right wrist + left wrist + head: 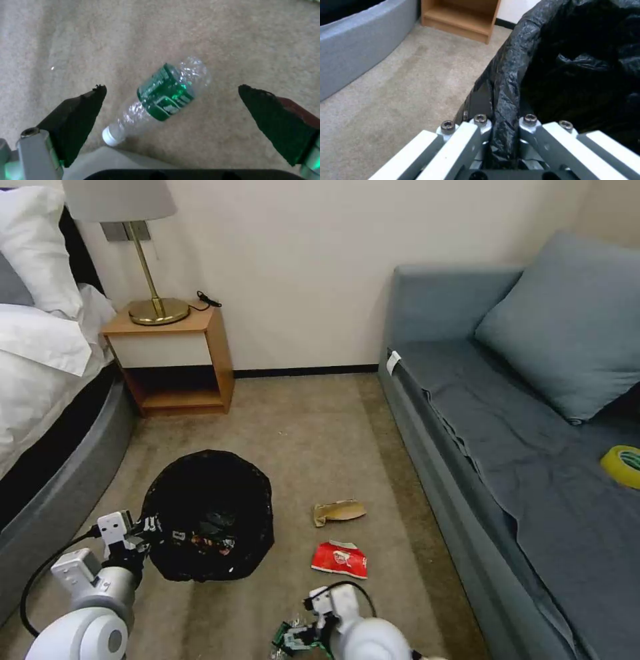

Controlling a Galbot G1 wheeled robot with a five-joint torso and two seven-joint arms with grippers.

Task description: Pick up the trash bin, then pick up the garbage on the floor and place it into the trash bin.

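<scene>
Clear plastic bottle [163, 100] lies on carpet between spread right gripper [171, 105] pads. Close across the green label. Left gripper [505, 125] pinches trash bin [208, 513] rim, left of bottle.

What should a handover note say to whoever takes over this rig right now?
Left gripper: shut on the trash bin, clamped on its bag-lined rim.
Right gripper: open, hovering above the clear bottle lying on the carpet, not yet gripped.
Done: bin gripped; some litter shows inside it.
Left: the bottle, the red-and-white wrapper and the tan paper scrap, both on the carpet between bin and sofa.
</scene>
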